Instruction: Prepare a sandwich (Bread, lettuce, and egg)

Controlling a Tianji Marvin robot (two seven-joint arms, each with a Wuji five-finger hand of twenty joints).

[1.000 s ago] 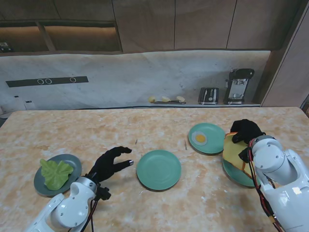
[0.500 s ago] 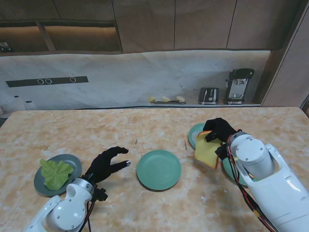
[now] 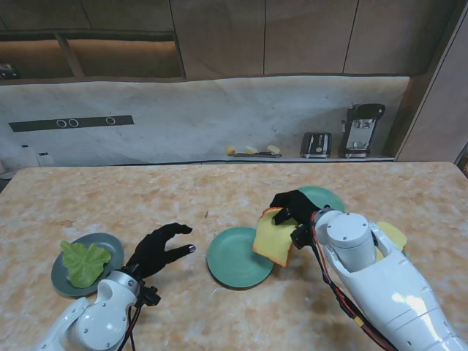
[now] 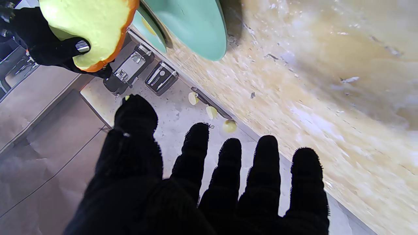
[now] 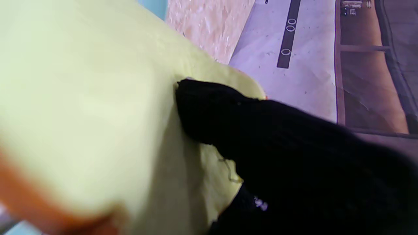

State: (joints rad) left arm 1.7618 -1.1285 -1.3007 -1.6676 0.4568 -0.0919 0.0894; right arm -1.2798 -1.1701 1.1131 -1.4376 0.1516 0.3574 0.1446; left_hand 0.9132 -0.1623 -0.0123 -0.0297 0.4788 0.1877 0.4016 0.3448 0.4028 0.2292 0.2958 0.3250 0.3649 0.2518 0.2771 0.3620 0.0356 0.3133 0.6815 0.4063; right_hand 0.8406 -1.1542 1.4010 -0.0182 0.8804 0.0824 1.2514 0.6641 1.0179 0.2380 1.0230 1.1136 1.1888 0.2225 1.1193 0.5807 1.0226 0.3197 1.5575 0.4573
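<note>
Right hand (image 3: 292, 208) grasping a bread slice (image 3: 273, 239), fingers pinched on its upper edge. The slice hangs tilted, face toward me, its lower end over the right rim of the empty green plate (image 3: 240, 257) at desk centre. Right wrist view confirms: a black finger (image 5: 209, 111) pressed into the pale crumb, orange crust at the edge.

Key relation: plate centre lies to the left of the slice and slightly nearer to me. The slice is not yet over the middle; only its lower corner overlaps the rim. My judgement: the next move needs a short carry leftward, then laying the slice flat before letting go.

Left hand (image 3: 159, 248) released, fingers spread, holding nothing. It hovers over the desk (image 3: 219, 190) between the lettuce plate (image 3: 110, 241) and the green plate. Lettuce leaf (image 3: 84, 262) lies on its grey plate, just left of that hand, so the left arm is the nearer one for it.

Egg plate (image 3: 322, 196) sits behind the right hand, mostly hidden; I cannot make out the egg. A second bread slice (image 3: 391, 234) shows at the right, behind the forearm.

Risk, as I judge it: tilted slice could catch the rim.
</note>
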